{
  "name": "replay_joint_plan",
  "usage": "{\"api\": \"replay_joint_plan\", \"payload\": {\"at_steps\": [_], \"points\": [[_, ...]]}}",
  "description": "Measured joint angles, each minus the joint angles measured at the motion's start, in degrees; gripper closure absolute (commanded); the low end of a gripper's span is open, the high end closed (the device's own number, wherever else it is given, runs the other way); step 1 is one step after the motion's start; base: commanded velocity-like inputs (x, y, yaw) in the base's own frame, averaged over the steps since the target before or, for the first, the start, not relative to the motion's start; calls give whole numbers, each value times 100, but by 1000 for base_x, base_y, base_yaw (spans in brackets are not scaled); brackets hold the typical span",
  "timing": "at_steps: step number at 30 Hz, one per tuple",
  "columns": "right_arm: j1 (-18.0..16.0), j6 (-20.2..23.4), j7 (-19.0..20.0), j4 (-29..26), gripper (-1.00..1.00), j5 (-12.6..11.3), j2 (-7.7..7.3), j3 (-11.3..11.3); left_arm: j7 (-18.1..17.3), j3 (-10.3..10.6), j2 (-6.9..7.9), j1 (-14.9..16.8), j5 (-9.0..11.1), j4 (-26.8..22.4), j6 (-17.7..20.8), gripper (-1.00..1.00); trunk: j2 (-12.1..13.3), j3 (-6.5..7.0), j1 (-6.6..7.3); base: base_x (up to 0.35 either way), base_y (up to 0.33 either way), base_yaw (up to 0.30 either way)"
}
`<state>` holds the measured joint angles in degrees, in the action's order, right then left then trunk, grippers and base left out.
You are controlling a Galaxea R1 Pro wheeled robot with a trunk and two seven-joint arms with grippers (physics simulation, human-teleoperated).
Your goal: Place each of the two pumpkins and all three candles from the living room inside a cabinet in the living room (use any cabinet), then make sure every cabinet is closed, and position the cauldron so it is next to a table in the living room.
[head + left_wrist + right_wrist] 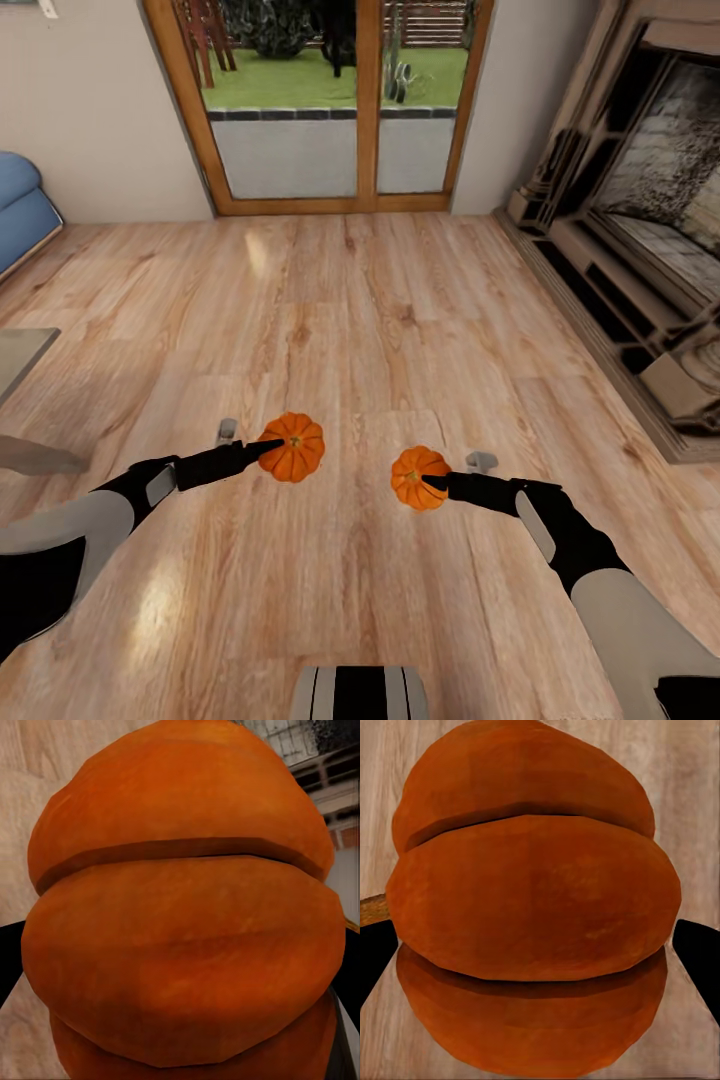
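Note:
Two bright orange ribbed pumpkins hang just above the wood plank floor in the head view. My left gripper [264, 449] is shut on the left pumpkin [295, 447], which also bulges close up in the left wrist view as the pumpkin [180, 922], with black fingers [7, 964] at its sides. My right gripper [438, 482] is shut on the right pumpkin [415, 478]. In the right wrist view that pumpkin [532, 907] sits between the black fingers [701, 952], its brown stem poking out at one edge.
Glass doors in a wooden frame [330, 110] stand straight ahead. The brick fireplace [640, 230] runs along the right, a blue sofa [22, 205] sits far left, and the glass table's corner [20, 355] juts in at the left. Open plank floor [400, 300] lies between.

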<state>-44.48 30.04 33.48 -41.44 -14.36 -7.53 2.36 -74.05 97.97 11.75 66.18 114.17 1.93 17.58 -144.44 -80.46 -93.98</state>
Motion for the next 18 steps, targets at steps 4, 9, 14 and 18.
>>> {"api": "replay_joint_plan", "payload": {"at_steps": [4, 9, 14, 18], "points": [[8, 2, -1, 9, 100, 4, 3, 0, 0, 2, -3, 0, -3, 0, 0, 100, 5, 111, 10, 0, 0, -257], [53, -1, -7, 16, 100, 32, 0, 4, 0, 14, -12, 0, -4, 0, 0, 100, 12, 251, 23, 0, 0, -255], [71, -10, -8, 15, 100, 31, 5, 1, 1, 29, -24, 0, -5, 0, 0, 100, 19, 391, 36, 0, 0, -253], [76, -12, -8, 15, 100, 34, 5, 1, 1, 30, -31, 0, -5, 0, 3, 100, 24, 503, 46, 0, 0, -252]]}}
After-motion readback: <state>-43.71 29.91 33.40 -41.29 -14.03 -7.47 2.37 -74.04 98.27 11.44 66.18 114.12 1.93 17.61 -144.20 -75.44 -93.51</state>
